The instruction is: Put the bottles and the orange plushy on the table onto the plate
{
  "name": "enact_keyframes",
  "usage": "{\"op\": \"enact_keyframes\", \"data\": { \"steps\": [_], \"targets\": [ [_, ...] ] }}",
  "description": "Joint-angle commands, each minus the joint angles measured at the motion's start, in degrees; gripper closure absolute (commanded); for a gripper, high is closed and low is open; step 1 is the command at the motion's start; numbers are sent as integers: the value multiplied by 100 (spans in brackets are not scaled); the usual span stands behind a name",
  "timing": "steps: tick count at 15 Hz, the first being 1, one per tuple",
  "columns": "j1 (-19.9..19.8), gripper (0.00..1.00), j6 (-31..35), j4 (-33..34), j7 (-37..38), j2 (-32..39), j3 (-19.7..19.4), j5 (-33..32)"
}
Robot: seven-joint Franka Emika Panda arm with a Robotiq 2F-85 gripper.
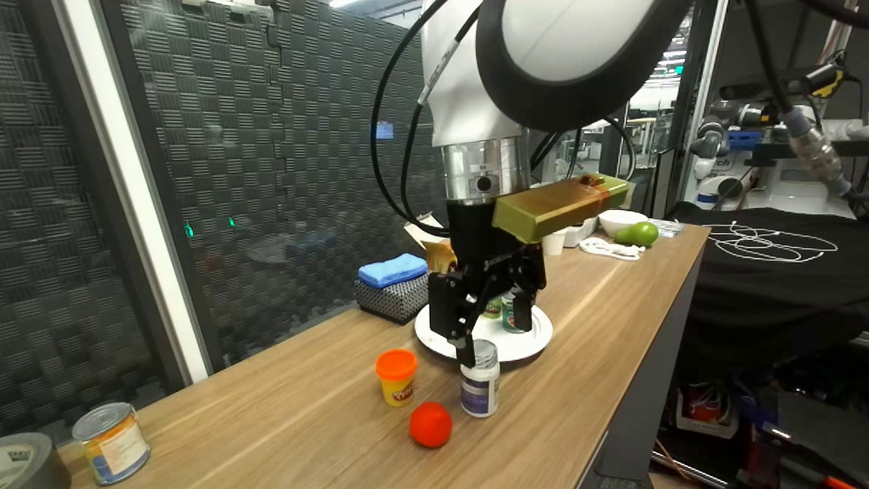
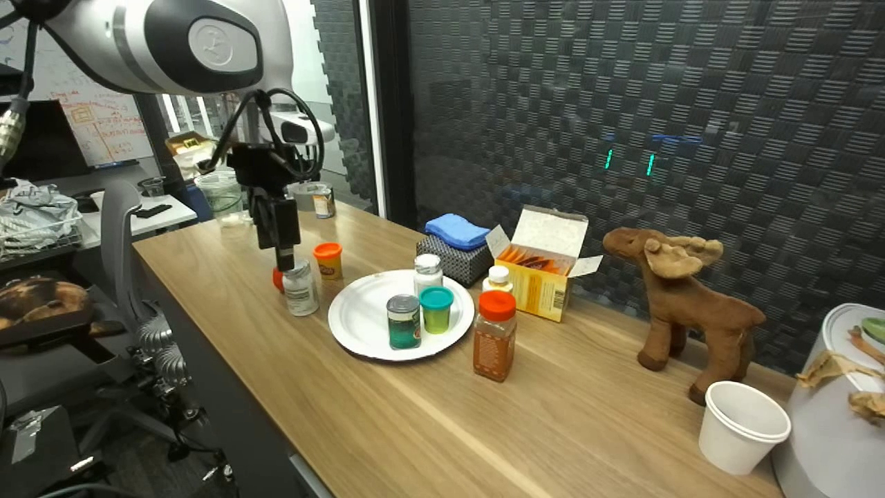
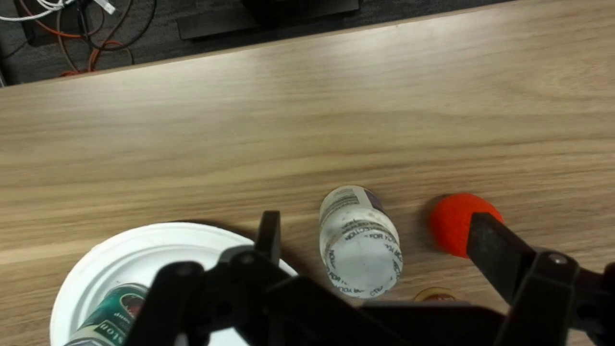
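White cylindrical bottle (image 3: pixel 358 240) shows in my wrist view between the parted jaws of my black gripper (image 3: pixel 372 227), round white plate (image 3: pixel 144 235) at the bottle's eight o'clock, red-orange ball (image 3: pixel 454 223) at three.

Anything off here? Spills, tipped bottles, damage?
Nothing spilled or toppled that I can see; the white bottle beside the plate stands upright. The odd spot is in an exterior view: ragged brown scraps on the white object next to the white cups. They look torn; can't tell what they are.
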Motion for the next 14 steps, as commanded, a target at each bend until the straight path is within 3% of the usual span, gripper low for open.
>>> {"op": "enact_keyframes", "data": {
  "steps": [1, 14],
  "targets": [
    [-52, 0, -141, 383, -376, 197, -86, 398],
    [-65, 0, -839, 1194, -395, 929, -279, 499]
  ]
}}
